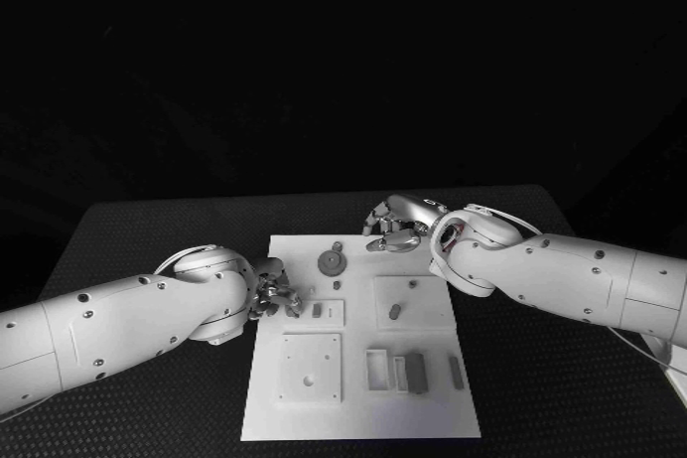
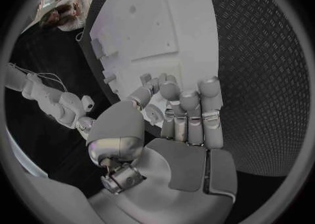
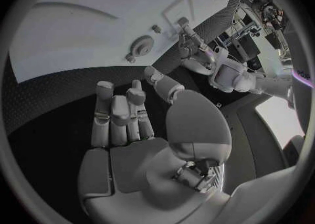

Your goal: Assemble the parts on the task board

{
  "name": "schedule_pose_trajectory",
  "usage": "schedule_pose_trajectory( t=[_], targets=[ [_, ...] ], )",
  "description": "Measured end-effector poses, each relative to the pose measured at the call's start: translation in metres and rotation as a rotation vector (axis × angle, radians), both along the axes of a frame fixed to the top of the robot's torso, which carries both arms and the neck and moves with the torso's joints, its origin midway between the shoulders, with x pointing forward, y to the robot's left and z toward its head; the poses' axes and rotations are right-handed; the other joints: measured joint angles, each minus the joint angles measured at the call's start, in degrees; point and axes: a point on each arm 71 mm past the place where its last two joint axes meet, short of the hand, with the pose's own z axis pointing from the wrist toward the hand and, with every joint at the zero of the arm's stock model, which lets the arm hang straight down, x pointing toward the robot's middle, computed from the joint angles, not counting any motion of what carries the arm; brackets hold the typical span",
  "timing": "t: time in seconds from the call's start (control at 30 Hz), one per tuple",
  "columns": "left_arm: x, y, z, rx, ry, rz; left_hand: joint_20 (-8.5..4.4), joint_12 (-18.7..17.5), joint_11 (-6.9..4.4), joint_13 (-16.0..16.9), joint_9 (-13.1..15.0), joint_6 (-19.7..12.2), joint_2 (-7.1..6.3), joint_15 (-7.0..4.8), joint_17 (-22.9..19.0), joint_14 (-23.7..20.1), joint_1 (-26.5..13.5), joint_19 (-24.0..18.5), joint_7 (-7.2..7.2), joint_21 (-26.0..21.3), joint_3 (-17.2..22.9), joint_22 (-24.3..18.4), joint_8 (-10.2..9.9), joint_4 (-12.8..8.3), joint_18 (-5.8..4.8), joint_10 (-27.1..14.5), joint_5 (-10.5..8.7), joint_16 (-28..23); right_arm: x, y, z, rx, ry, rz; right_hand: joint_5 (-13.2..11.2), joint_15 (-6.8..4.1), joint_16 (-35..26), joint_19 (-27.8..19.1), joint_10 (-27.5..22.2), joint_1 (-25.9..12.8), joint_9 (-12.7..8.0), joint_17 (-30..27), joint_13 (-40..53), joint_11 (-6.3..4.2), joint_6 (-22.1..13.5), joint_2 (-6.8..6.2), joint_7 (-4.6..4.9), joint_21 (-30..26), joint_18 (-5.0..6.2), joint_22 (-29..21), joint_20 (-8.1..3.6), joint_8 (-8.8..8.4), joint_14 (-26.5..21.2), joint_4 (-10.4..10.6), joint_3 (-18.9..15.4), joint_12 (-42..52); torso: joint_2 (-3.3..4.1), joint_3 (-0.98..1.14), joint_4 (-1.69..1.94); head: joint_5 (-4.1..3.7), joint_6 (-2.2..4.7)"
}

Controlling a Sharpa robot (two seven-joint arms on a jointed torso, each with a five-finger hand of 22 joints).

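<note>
Head view: white task board point(image 1: 361, 398), small grey parts point(image 1: 415, 373) on it.

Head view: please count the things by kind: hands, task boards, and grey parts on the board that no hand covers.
Hands: 2, left hand and right hand
Task board: 1
Grey parts plainly seen: 8, round disc, two small pieces, two pegs, two blocks, thin bar
Total: 11

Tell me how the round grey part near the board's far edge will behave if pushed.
The round part looks flat and low on the task board, so it would probably slide, not tip. Small, likely light. On edge it might roll.
</note>
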Motion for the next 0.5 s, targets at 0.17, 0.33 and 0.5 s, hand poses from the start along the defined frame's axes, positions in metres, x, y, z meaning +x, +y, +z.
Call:
schedule_pose_trajectory(
  t=[0.17, 0.33, 0.5],
  targets=[
    [0.0, -0.0003, -0.0002, -0.003, -0.005, 0.003, 0.07, 0.0, -0.03, 0.1, -0.1, 0.2, 0.05, -0.02, 0.1, 0.2, -0.1, 0.1, 0.0, 0.2, 0.0, 0.0, 0.2, -0.1, 0.0, 0.0, 0.89, 0.0, 0.0, 0.0, 0.0, 0.0, 0.0, 0.0, 0.0, 0.0, 0.0, 0.0, 0.0, 0.0, 0.0, 0.0, 0.0, 0.0, 0.0, 0.0, 0.0, 0.0, 0.0, 0.0, 0.0, 0.0, 0.0, 0.0, 0.0, 0.0, 0.01, 0.0, -0.01, 0.03, 0.06],
    [0.0001, -0.0007, -0.0002, -0.007, -0.011, 0.007, 0.08, 0.0, -0.03, 0.1, -0.2, 0.3, 0.53, 0.16, 0.1, 0.4, -0.6, 0.1, 0.01, 0.2, -0.1, 0.0, 0.3, -0.1, 0.0, 0.2, 1.1, 0.0, 0.0, 0.0001, 0.0, 0.0, 0.0, 0.0, 0.0, 0.0, 0.0, 0.0, 0.0, 0.0, 0.0, 0.0, 0.0, 0.0, -0.1, 0.0, -0.09, 0.0, 0.0, 0.0, 0.0, 0.0, 0.0, 0.0, 0.0, 0.0, 0.01, 0.01, -0.02, 0.08, 0.09],
    [-0.0007, -0.0002, -0.0006, -0.012, -0.016, 0.01, 0.08, 0.0, -0.04, 0.0, -0.3, 0.3, 0.77, 0.16, 0.1, 0.4, -0.9, 0.1, 0.03, 0.2, -0.2, 0.0, 0.3, -0.2, 0.0, 0.2, 1.1, 0.0, 0.0, 0.0, 0.0, 0.0, 0.0, 0.0, 0.0, 0.0, 0.0, 0.0, 0.0, 0.0, 0.0, 0.0, 0.0, 0.0, 0.1, 0.0, 0.06, 0.0, 0.0, 0.0, 0.0, 0.0, 0.0, 0.0, 0.0, 0.0, 0.01, -0.03, -0.02, 0.08, 0.11]
  ],
)
